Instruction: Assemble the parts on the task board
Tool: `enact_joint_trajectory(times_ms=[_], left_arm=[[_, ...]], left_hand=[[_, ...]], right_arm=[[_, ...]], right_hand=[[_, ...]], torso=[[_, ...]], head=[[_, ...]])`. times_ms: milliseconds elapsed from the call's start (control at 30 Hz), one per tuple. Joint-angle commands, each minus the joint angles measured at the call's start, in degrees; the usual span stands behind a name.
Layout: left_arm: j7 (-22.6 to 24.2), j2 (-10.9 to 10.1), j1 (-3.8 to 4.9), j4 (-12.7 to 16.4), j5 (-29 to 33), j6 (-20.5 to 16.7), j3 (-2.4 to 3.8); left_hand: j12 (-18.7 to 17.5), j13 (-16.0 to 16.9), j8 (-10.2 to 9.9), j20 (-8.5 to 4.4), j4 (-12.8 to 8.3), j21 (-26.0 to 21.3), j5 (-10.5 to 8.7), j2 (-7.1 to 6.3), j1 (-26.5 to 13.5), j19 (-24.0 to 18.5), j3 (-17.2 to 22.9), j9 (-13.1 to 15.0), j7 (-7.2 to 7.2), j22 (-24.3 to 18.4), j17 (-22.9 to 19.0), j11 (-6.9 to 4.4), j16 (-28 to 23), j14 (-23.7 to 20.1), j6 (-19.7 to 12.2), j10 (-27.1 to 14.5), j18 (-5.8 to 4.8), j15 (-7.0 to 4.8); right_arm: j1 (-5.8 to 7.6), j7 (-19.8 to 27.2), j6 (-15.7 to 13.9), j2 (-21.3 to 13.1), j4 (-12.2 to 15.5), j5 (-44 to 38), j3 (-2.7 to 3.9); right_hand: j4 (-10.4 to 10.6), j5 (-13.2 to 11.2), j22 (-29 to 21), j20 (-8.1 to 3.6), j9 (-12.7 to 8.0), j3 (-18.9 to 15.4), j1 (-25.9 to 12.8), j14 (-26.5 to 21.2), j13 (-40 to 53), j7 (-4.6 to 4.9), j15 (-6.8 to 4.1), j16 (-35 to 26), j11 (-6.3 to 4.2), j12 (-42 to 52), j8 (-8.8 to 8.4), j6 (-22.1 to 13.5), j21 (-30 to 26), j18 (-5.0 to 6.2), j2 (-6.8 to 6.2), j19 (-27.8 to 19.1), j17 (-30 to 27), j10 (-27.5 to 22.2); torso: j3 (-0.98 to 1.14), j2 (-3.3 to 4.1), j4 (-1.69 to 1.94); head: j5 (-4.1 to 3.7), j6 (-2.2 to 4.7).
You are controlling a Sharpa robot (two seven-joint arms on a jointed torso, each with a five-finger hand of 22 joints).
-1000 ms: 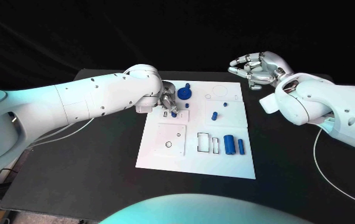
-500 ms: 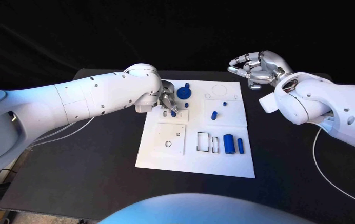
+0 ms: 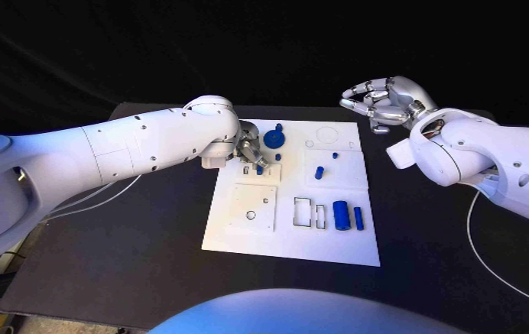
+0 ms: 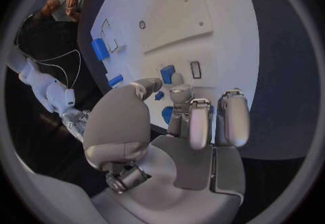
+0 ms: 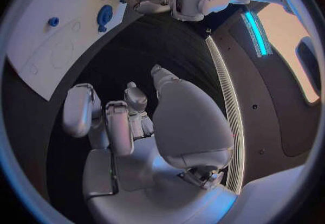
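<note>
Barely anything has shifted over the last second: my left hand (image 3: 251, 150) stays low over the far-left part of the white task board (image 3: 289, 244), fingers curled about a small blue peg (image 3: 260, 170) at a slot, though I cannot tell whether they grip it. My right hand (image 3: 381, 103) still hovers empty, fingers curled, off the board's far-right corner above the black worktop (image 3: 132, 257). I judge the insertion unfinished.

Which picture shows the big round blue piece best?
The head view: the big round blue piece lies unobstructed at the white task board's far end, beside the left robot hand. The right wrist view shows it small and distant; I cannot pick it out in the left wrist view.
</note>
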Motion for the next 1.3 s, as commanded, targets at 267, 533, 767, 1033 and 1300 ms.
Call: enact_joint_trajectory(times_ms=[267,533,767,1033,1300], left_arm=[[-0.1,-0.4,-0.13,0.3,0.8,-1.0,0.19],[0.4,-2.2,0.1,2.5,2.9,-2.6,2.09],[1.1,-3.5,1.53,3.3,3.0,-3.9,3.82],[2.5,-3.4,2.9,0.0,1.6,-4.4,4.38],[6.3,-1.3,3.13,-6.8,-1.2,-3.1,4.35]], left_hand=[[0.2,0.0,-0.4,-0.14,0.4,-0.2,-0.21,0.85,-0.6,0.4,-1.6,0.1,0.34,0.1,10.2,0.09,0.1,4.7,0.0,-0.3,-0.68,-0.21],[0.2,0.0,-0.6,-0.12,0.4,-0.3,-0.16,1.0,-1.0,0.4,-2.5,0.2,0.41,-0.1,9.9,0.15,0.0,4.6,-0.1,-0.5,-0.66,-0.17],[-0.3,-0.7,-2.8,0.21,0.3,-1.1,0.16,1.34,-0.2,-0.7,-4.1,-0.5,1.35,-1.7,9.2,0.91,-0.4,4.4,-2.4,-1.8,-0.33,0.43],[-1.5,-2.1,-4.6,0.75,0.2,-2.0,0.21,1.29,1.6,-1.7,-5.1,-1.6,2.11,-3.3,8.7,1.62,-0.7,4.2,-3.1,-3.8,0.01,1.06],[-11.1,-13.4,-11.6,2.45,0.3,-4.2,0.04,0.93,4.7,-4.0,-7.5,-7.6,4.7,-7.0,6.0,3.91,-2.2,3.4,-6.6,-11.9,0.77,3.03]], right_arm=[[-0.03,0.5,0.7,-0.2,0.2,0.0,0.01],[-0.03,0.5,0.6,-0.2,0.0,0.0,0.01],[-0.03,0.5,0.6,-0.3,-0.1,0.0,0.01],[-0.03,0.4,0.6,-0.3,-0.1,0.0,0.01],[-0.04,0.4,0.7,-0.3,-0.3,0.0,0.01]], right_hand=[[0.5,0.2,1.6,-0.01,-0.1,-0.2,-0.7,2.6,-0.2,0.0,-0.12,-0.3,0.02,-0.3,0.26,-0.5,-0.5,1.02,-0.08,-0.7,4.2,-0.5],[0.6,0.2,1.6,-0.01,-0.2,-0.4,-0.9,2.6,-0.3,0.01,-0.11,-0.4,0.03,-0.3,0.3,-0.5,-0.6,1.04,-0.07,-0.7,4.1,-0.6],[0.6,0.3,1.6,-0.01,-0.2,-0.5,-1.1,2.6,-0.2,0.01,-0.11,-0.4,0.03,-0.3,0.33,-0.6,-0.6,1.04,-0.06,-0.7,4.0,-0.5],[0.6,0.3,1.6,-0.01,-0.2,-0.5,-1.1,2.6,-0.2,0.01,-0.11,-0.4,0.03,-0.3,0.33,-0.6,-0.6,1.04,-0.06,-0.7,4.0,-0.5],[0.6,0.3,1.6,-0.01,-0.2,-0.5,-1.1,2.6,-0.2,0.01,-0.11,-0.4,0.03,-0.2,0.36,-0.6,-0.6,1.03,-0.05,-0.7,4.1,-0.4]], torso=[[0.0,-0.04,-0.03],[0.03,-0.11,0.0],[-0.02,-0.03,0.09],[-0.05,0.06,0.1],[-0.11,0.1,-0.02]], head=[[0.07,0.18],[-0.18,0.55],[-0.4,0.98],[-0.59,1.64],[-0.46,2.07]])
